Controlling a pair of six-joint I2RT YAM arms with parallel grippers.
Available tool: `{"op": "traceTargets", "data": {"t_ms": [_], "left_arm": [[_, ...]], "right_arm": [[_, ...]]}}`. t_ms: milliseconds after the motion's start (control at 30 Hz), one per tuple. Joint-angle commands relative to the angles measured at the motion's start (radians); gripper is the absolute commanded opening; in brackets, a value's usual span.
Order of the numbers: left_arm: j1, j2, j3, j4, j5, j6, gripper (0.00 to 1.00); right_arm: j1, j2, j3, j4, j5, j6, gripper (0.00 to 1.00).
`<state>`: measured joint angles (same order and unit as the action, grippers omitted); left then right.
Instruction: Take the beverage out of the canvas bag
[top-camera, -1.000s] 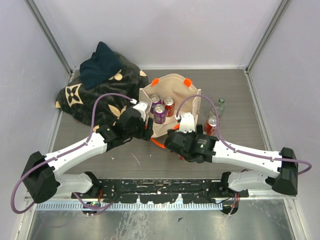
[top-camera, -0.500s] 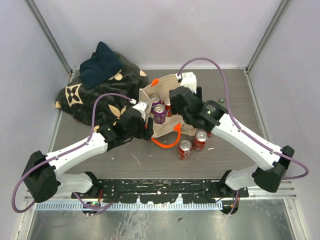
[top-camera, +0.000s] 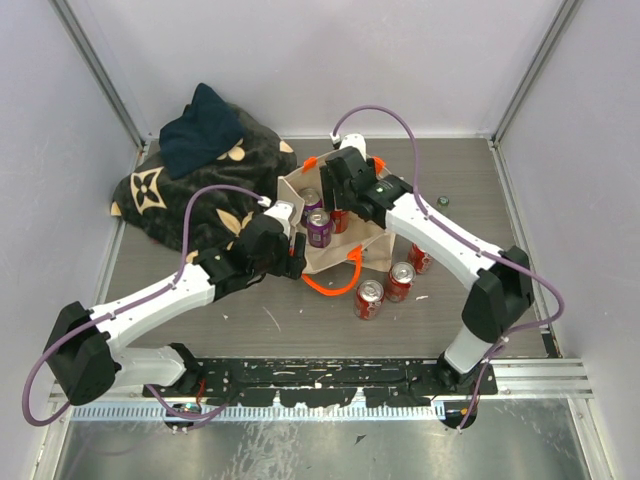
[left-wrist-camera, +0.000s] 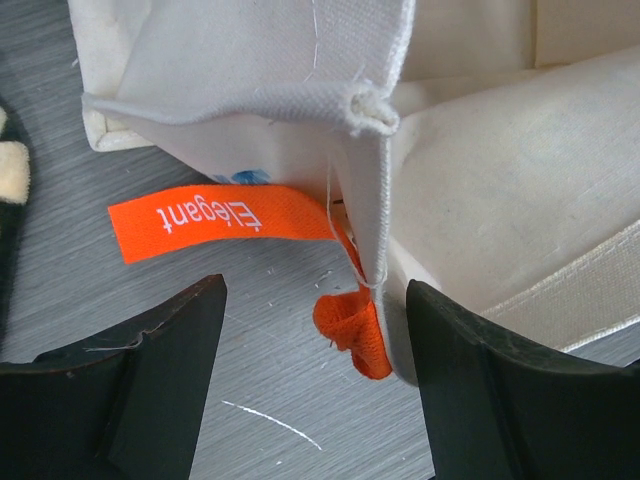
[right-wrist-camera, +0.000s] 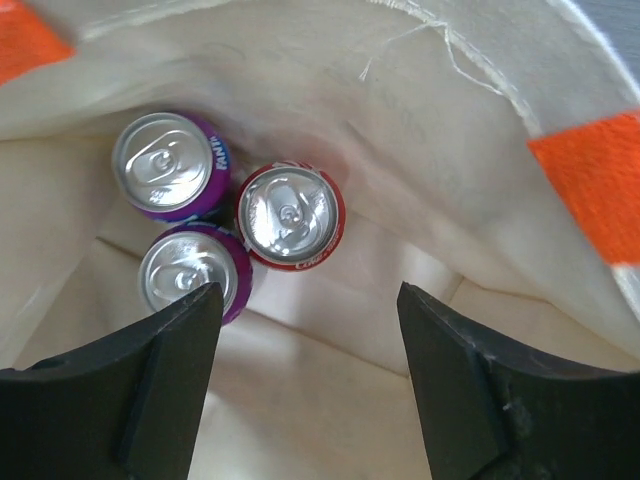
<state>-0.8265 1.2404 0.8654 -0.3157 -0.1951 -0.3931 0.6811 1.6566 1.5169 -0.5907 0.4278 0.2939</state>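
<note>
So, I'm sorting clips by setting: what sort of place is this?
Probably a robot test cell: bare pale walls, metal corner posts, and a mounting rail along the table edge.

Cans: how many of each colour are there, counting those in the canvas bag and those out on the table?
Purple cans: 2, both in the canvas bag.
Red cans: 4, one in the bag, three on the table.
Total: 6 cans.
</note>
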Motion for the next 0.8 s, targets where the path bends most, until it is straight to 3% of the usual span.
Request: {"op": "traceTargets", "data": {"t_ms": [0, 400, 767], "left_arm": [[0.003, 0.010, 0.039, -0.036, -0.045, 0.016, 0.79], [0.002, 0.064, 0.063, -0.030, -0.040, 0.008, 0.80], [0.003, 0.089, 0.071, -0.014, -0.038, 0.001, 0.80]], "right_arm": [[-0.032, 0.059, 0.068, 0.092, -0.045, -0.001, 0.77], [-0.085, 0.217, 0.153, 0.117, -0.121, 0.031, 0.79], [-0.089, 0.235, 0.079, 0.126, -0.121, 0.039, 0.78]]}}
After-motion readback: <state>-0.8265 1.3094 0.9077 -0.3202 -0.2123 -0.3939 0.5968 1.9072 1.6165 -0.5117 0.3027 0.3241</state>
